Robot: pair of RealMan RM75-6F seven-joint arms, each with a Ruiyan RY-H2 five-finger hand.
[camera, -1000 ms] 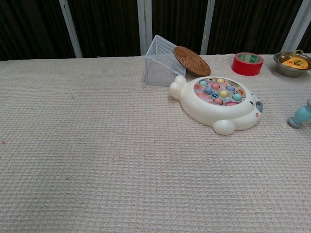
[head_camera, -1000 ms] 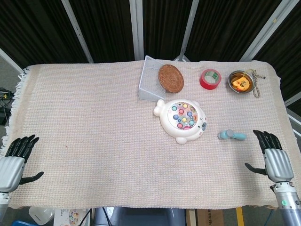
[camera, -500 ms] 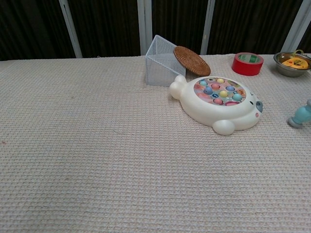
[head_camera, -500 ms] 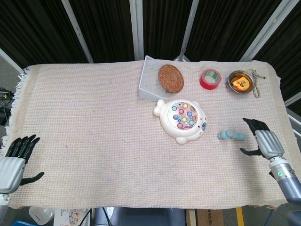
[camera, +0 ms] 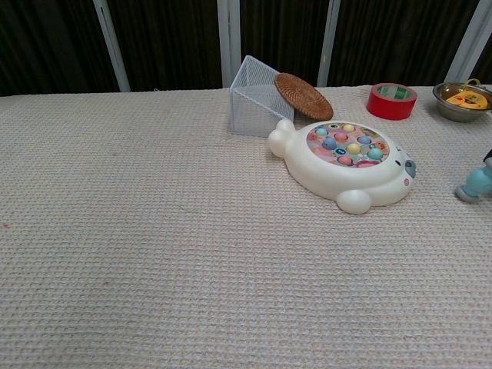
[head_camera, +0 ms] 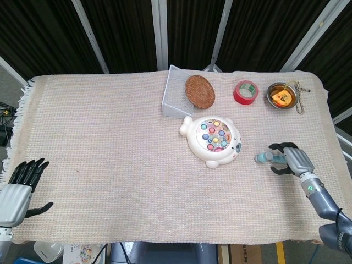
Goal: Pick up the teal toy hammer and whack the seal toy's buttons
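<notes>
With the teal toy hammer point(head_camera: 268, 158) lying near the bench's right edge beside the seal toy point(head_camera: 214, 140), your right robot hand point(head_camera: 290, 158) cups its handle end, fingers spread and not yet closed, while the left robot hand point(head_camera: 16, 188) rests open at the front-left corner.

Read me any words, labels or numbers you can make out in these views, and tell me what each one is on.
None can be read.
Red tape roll: a green label inside its core, too blurred to read.
Seal toy: small marks on the coloured buttons, too small to read.
Box under the table's front edge: printed pictures, with no text I can read.
</notes>
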